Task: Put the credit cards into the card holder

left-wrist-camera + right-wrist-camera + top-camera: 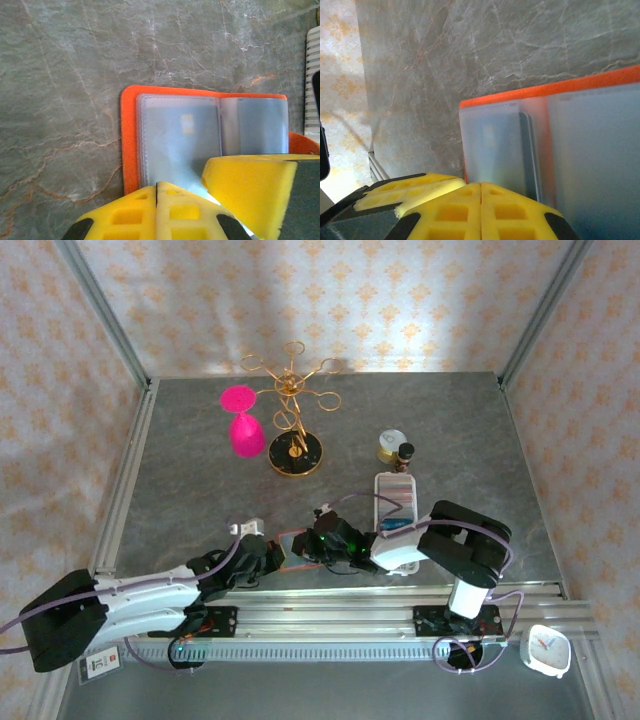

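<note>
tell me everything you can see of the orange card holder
The small orange-red folding card holder lies open and flat on the grey marbled table, its cloudy grey-blue plastic sleeves facing up, with an orange tab at one side. The yellow left gripper and right gripper are both shut at the holder; whether they pinch it is unclear.
</note>
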{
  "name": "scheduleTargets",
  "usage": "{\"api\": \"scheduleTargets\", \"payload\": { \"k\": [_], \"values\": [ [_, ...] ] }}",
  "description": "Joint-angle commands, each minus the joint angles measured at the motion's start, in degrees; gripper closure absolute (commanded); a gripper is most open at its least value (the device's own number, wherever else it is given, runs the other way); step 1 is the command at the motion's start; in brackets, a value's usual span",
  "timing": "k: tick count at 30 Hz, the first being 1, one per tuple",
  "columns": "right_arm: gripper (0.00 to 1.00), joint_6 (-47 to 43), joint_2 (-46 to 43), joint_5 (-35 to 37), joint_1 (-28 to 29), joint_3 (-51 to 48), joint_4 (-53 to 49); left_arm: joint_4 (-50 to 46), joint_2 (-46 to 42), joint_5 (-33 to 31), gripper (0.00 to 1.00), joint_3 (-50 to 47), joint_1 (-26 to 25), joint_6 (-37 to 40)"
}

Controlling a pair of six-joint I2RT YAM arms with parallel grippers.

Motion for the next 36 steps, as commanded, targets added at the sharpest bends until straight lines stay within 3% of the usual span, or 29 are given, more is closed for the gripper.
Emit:
{"api": "scheduleTargets", "payload": {
  "k": [1,8,15,17,19,23,26,30,32,34,36],
  "values": [
    [0.93,-2.9,-3.9,3.6,0.3,2.3,-4.1,2.9,1.6,0.4,0.98,-1.7,-0.2,-0.6],
    [0.94,-15.8,-15.1,15.7,0.3,6.7,-20.7,0.5,4.0,-0.4,1.0,-0.5,-0.3,1.8],
    [0.95,-42.9,-35.1,25.6,-1.4,7.5,-29.6,-1.9,4.7,-1.7,1.0,0.6,-0.2,4.2],
    [0.91,-54.9,-40.5,27.3,-1.4,6.6,-30.1,-2.2,5.2,-1.7,1.0,1.1,-0.3,4.7],
    [0.81,-68.8,-46.3,28.2,-1.4,4.7,-30.2,-2.3,5.6,-1.9,1.0,1.3,-0.2,5.2],
    [0.7,-96.8,-55.5,23.9,-1.5,0.0,-34.2,-2.1,6.0,-1.9,1.0,1.5,-0.3,5.3],
    [0.64,-104.6,-61.2,30.1,-2.0,-2.3,-35.1,-2.5,5.9,-2.2,1.0,1.8,-0.3,5.5],
    [0.33,-115.5,-65.5,28.3,-5.4,-3.9,-42.9,-2.4,6.1,-2.0,1.0,1.9,-0.3,5.9],
    [0.31,-118.9,-64.5,28.4,-8.2,-4.1,-46.7,-2.5,6.2,-2.2,1.0,1.9,-0.2,5.9],
    [0.38,-122.4,-63.0,28.1,-11.8,-4.8,-48.3,-1.9,6.3,-2.2,1.0,1.8,-0.2,5.7],
    [0.39,-125.7,-60.9,26.9,-15.3,-5.3,-50.1,-1.9,6.3,-2.4,1.0,1.6,-0.3,5.7]
  ]
}}
